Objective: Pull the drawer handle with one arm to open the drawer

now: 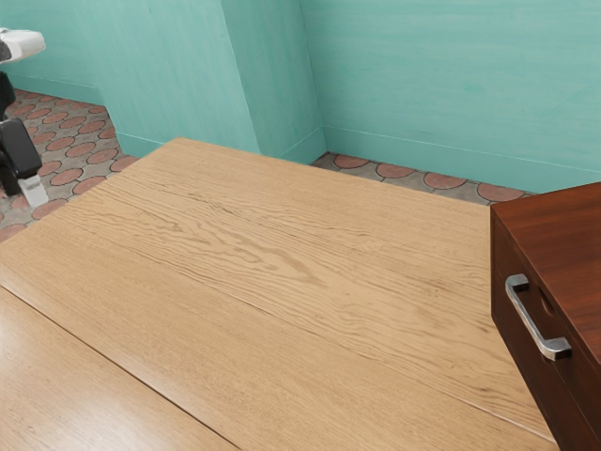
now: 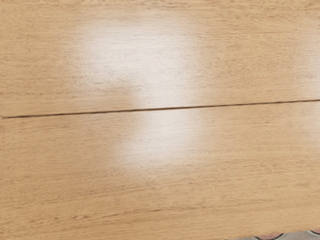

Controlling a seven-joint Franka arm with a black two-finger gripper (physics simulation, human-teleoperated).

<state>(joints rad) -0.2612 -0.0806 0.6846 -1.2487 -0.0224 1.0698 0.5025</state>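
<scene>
Pincer (image 1: 28,183) hangs at exterior view's left edge, over floor beside table (image 1: 282,282). Apart or together: I cannot tell. Drawer (image 1: 547,308) sits well apart, in dark cabinet (image 1: 554,235) at exterior view's right; looks shut. Handle (image 1: 531,318): silver bar, rigid, probably slick. I judge: clamp mid-bar, pull straight out, expect modest sliding resistance.

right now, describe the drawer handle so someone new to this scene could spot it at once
Start at the light-oak table and follow it to the exterior view's right edge, where a dark reddish-brown cabinet stands. On its front face sits the drawer handle, a slim silver bar, the only shiny piece against that dark wood.
</scene>
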